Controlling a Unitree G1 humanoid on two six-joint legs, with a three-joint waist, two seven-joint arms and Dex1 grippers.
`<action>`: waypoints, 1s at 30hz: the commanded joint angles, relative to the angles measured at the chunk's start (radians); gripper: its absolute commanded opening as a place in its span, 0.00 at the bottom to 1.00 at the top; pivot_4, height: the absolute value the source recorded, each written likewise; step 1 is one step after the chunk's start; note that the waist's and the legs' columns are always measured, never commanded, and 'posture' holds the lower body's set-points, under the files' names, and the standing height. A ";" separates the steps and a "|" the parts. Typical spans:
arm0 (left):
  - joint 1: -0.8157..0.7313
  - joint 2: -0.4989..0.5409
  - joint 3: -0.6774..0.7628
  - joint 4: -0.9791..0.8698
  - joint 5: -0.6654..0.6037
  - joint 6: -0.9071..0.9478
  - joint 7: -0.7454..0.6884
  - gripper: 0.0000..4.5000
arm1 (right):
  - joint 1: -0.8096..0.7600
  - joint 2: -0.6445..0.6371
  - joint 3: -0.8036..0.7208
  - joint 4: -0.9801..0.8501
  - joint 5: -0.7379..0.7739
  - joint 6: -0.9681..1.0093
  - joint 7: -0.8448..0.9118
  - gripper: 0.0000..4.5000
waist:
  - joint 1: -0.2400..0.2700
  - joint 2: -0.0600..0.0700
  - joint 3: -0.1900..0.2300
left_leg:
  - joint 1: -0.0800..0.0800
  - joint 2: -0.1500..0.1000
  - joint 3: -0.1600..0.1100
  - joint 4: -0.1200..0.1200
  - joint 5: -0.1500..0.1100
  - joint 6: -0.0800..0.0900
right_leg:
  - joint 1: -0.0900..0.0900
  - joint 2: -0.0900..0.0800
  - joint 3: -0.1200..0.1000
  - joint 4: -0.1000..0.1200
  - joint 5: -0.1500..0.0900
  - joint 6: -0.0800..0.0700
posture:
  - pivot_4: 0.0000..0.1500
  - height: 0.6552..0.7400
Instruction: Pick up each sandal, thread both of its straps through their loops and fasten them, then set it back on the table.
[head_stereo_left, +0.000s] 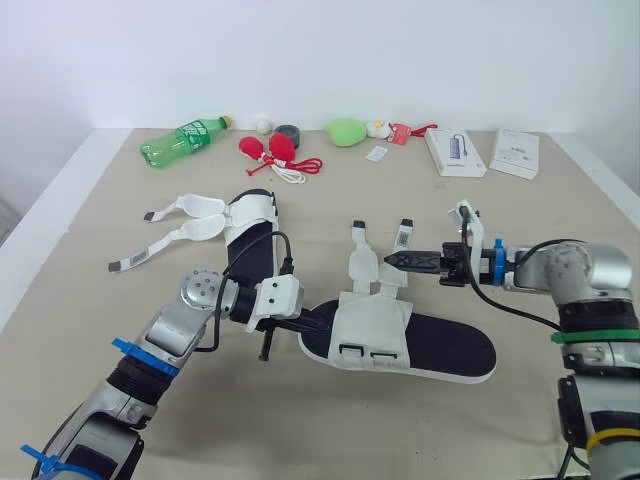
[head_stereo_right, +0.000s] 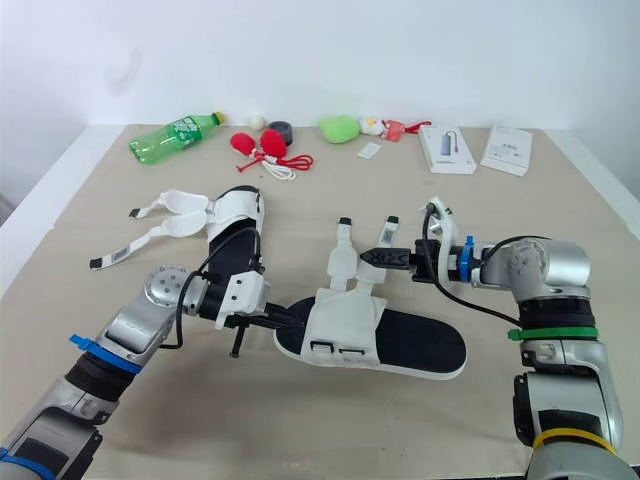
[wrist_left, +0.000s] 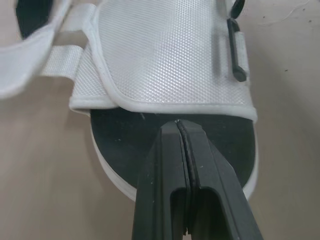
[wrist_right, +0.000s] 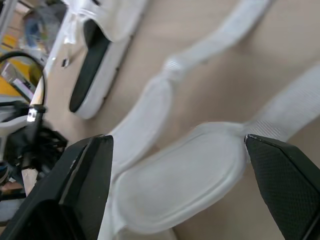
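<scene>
I am looking at the near sandal (head_stereo_left: 440, 350), which is lying flat on the tabletop (head_stereo_left: 90, 290) in front of me, black footbed up. Its white upper (head_stereo_left: 372, 325) is lying across the footbed. I am resting the left gripper (wrist_left: 178, 125) on the footbed at one end, jaws pressed together with nothing between them and tips touching the edge of the upper. Both straps (head_stereo_left: 362, 262) are lying unfastened beyond the upper, side by side on the tabletop. I am holding the right gripper (head_stereo_left: 392, 260) just at them with its jaws spread wide, and a padded strap is sitting in the gap.

The second sandal (head_stereo_left: 252, 240) is lying just behind my left arm, close enough to crowd it, its loose straps (head_stereo_left: 190, 207) trailing off to the left.

Well apart along the far edge are a green bottle (head_stereo_left: 185, 140), red items with a cord (head_stereo_left: 270, 148), a dark tape roll (head_stereo_left: 288, 133), a green soft thing (head_stereo_left: 346, 132) and two white boxes (head_stereo_left: 455, 152).
</scene>
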 joint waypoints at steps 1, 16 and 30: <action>0.000 0.006 0.004 -0.026 0.002 -0.005 0.000 0.00 | -0.050 -0.004 0.019 0.049 -0.046 -0.023 0.030 1.00 | 0.000 0.000 0.000 | 0.000 0.000 0.000 0.000 0.000 0.000 | 0.000 0.000 0.000 0.000 0.000 0.000 | 1.00 1.00; 0.041 0.006 0.009 -0.110 -0.014 0.060 0.030 0.00 | -0.156 0.080 -0.014 0.317 -0.181 -0.124 0.036 1.00 | -0.006 0.000 0.000 | 0.002 0.003 0.000 0.001 0.000 0.000 | 0.000 0.004 0.001 0.001 0.002 -0.002 | 1.00 1.00; 0.056 -0.001 0.005 -0.128 -0.015 0.068 0.037 0.00 | -0.286 0.201 -0.137 0.630 -0.267 -0.345 -0.035 0.76 | -0.006 0.000 0.000 | 0.003 0.005 0.002 0.002 0.003 -0.002 | 0.000 0.006 0.004 0.001 0.006 -0.003 | 1.00 1.00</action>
